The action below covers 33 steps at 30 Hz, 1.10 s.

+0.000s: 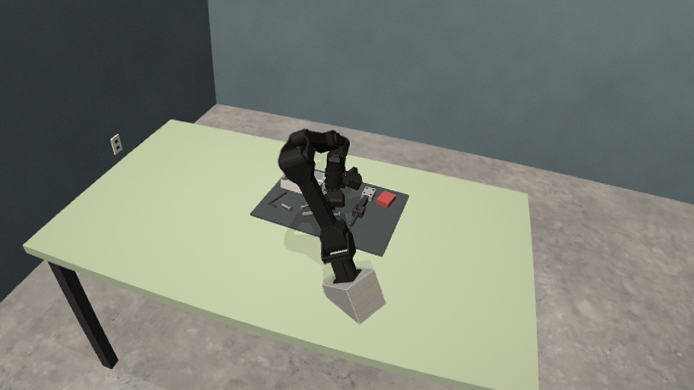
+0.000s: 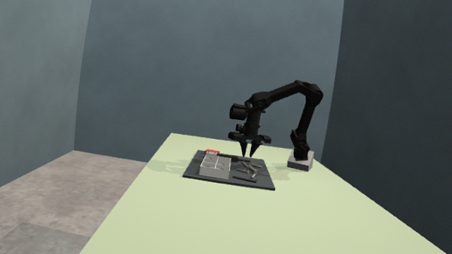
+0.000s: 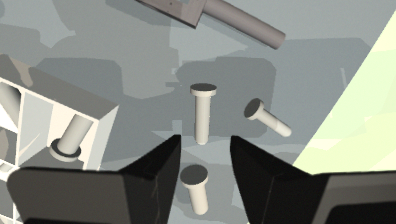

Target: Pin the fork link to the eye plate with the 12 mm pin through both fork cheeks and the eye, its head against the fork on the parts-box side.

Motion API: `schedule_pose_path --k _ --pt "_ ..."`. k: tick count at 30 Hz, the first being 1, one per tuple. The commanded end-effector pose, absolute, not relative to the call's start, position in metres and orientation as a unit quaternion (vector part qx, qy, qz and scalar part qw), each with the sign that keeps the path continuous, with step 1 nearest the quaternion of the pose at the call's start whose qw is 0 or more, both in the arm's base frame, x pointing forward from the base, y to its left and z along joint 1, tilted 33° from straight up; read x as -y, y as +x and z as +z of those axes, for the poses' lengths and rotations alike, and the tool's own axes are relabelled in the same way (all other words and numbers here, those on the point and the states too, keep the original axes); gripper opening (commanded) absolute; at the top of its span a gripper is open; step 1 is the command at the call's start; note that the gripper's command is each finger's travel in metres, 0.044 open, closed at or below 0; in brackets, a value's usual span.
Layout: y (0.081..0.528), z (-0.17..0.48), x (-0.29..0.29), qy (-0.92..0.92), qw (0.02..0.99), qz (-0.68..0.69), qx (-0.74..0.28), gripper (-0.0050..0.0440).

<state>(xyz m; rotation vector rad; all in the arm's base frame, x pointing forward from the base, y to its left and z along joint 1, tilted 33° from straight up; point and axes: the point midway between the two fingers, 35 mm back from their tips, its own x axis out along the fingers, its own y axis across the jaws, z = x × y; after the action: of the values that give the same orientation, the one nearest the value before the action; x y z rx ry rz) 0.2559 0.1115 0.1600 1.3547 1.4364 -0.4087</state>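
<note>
My gripper (image 3: 205,142) (image 2: 247,155) is open and empty, pointing down just above the dark mat (image 1: 379,232) (image 2: 227,180) (image 3: 150,65). In the wrist view, three loose headed pins lie on the mat. The largest pin (image 3: 202,112) lies just ahead of the fingertips. A smaller pin (image 3: 267,118) lies to its right. Another pin (image 3: 195,187) lies below, between the fingers. The white parts box (image 3: 75,107) (image 2: 214,166) (image 1: 289,183) holds another pin (image 3: 71,137). A dark link piece (image 1: 359,207) lies near a small white plate with holes (image 1: 369,191).
A red block (image 1: 386,198) (image 2: 212,151) sits at a mat corner. A grey bar with a round shaft (image 3: 240,22) lies beyond the pins. The arm's base block (image 1: 355,295) (image 2: 300,161) stands on the green table (image 1: 178,211) (image 2: 283,236) beside the mat.
</note>
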Motion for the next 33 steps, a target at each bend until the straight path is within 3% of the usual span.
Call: schedule_pose_path --k 1,33 --pt "0.261 0.168 -0.112 0.572 0.540 -0.165 -0.595 0.0150" --pt "0.260 0.150 -0.118 0.563 0.538 -0.174 -0.604 0.0150"
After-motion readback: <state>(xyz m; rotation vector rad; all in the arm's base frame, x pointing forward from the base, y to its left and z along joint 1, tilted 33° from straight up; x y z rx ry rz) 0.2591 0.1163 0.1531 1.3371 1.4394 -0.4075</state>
